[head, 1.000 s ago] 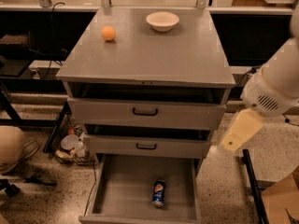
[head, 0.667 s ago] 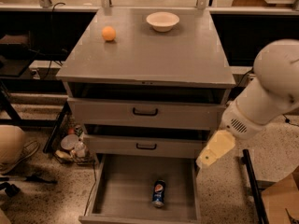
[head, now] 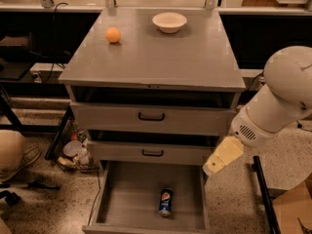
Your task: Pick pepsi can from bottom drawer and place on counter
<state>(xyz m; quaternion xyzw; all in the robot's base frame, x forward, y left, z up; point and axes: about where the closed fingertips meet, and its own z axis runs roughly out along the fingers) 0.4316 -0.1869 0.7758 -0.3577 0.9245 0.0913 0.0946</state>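
Observation:
The pepsi can point(head: 165, 202) lies on its side on the grey floor of the open bottom drawer point(head: 126, 199), near its front middle. The counter point(head: 156, 52) is the flat grey top of the cabinet. My arm point(head: 278, 106) reaches in from the right, and its pale yellow end with the gripper point(head: 213, 167) hangs over the drawer's right rim, up and to the right of the can, apart from it.
An orange ball point(head: 113, 35) and a white bowl point(head: 169, 21) sit on the counter's far part. Two upper drawers with black handles point(head: 151, 116) are slightly ajar. Clutter point(head: 75, 152) lies on the floor left of the cabinet. A black bar point(head: 261, 189) stands at the right.
My arm has swung left and down, bringing the gripper from beside the cabinet's right side to over the bottom drawer's right rim. The can has not moved.

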